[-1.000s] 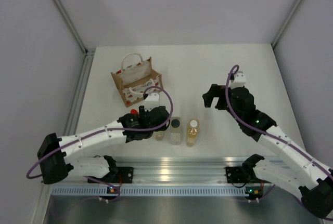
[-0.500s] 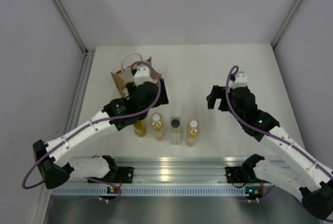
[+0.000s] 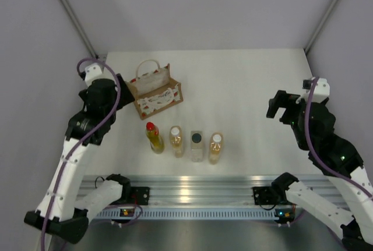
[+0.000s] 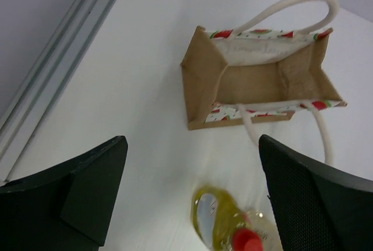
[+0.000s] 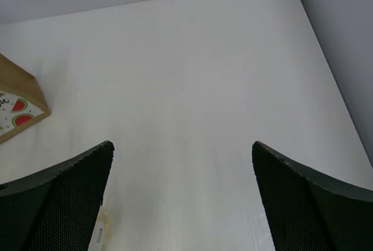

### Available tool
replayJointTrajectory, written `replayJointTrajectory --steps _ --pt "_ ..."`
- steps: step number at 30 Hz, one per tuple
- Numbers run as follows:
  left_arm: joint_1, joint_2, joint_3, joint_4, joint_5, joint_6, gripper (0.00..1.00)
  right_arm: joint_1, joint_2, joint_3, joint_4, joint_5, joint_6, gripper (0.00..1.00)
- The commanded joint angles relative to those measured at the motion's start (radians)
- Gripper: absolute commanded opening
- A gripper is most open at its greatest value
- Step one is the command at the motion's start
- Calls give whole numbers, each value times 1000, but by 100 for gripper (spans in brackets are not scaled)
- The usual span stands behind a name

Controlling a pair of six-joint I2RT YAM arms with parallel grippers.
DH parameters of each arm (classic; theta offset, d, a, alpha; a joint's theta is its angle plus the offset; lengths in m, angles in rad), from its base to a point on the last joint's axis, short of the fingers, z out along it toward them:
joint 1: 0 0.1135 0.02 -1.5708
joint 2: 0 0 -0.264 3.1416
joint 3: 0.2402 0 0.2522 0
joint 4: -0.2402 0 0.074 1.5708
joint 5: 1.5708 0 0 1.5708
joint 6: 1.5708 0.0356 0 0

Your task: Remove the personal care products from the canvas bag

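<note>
Four bottles stand in a row near the front of the table: a red-capped bottle, a white-capped bottle, a squarish dark-capped bottle and a second white-capped bottle. Behind them the canvas bag stands upright. In the left wrist view the bag's inside shows bare canvas, and the red-capped bottle is blurred below. My left gripper hangs open just left of the bag, holding nothing. My right gripper is open and empty over the right side of the table.
The white table is bounded by grey walls and a metal rail at its near edge. A bag corner shows at the left of the right wrist view.
My left gripper opened, let go of the white-capped bottle second from the row's left end, and pulled back up and left beside the bag. My right arm drew back to the right.
</note>
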Motion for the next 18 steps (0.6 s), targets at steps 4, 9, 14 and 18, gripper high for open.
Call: replayJointTrajectory --steps 4,9,14,18 --pt "2 -223 -50 -241 -14 99 98 -12 -87 32 -235 110 -7 100" --pt "-3 -350 -120 -266 100 104 98 -12 -201 -32 -243 154 -17 99" --pt "-4 -423 -135 -272 168 114 98 -14 -262 -45 -244 102 -51 99" --pt "-4 -462 -155 -270 203 108 98 -14 -293 -48 -243 73 -57 99"
